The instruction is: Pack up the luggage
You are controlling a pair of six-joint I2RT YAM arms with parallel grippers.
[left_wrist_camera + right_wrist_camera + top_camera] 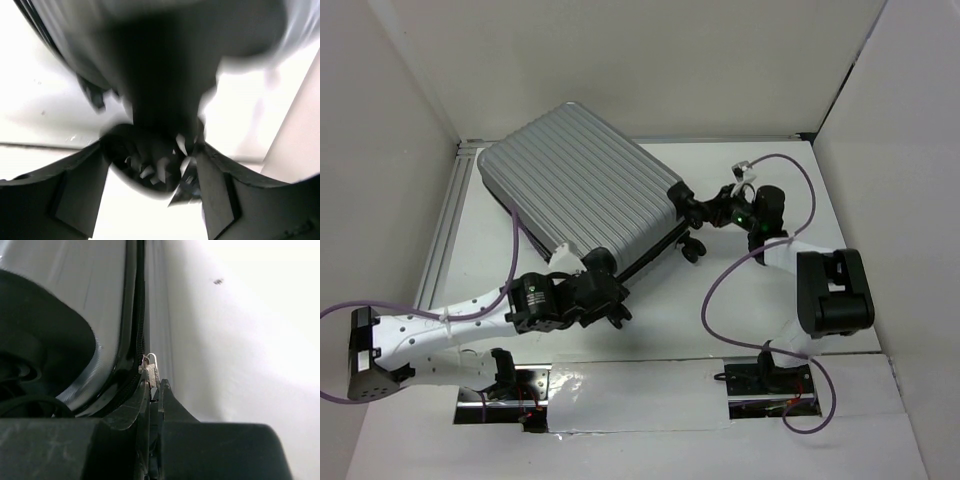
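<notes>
Flanking a closed suitcase [580, 185] with both claws
Near corner: left claw [605, 290] spread around a blurred dark wheel [150, 165]; right claw [154, 390] pressed together, pinching zip pull [150, 369] on right edge; suitcase lies flat, far left of table [720, 320]

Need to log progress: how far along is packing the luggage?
Done: the luggage lies shut, lid down on the table. In hand: the right gripper pinches the zipper pull at the seam, while the left gripper, open, straddles a near corner. Left: running the zip round; how much is already zipped cannot be told.
</notes>
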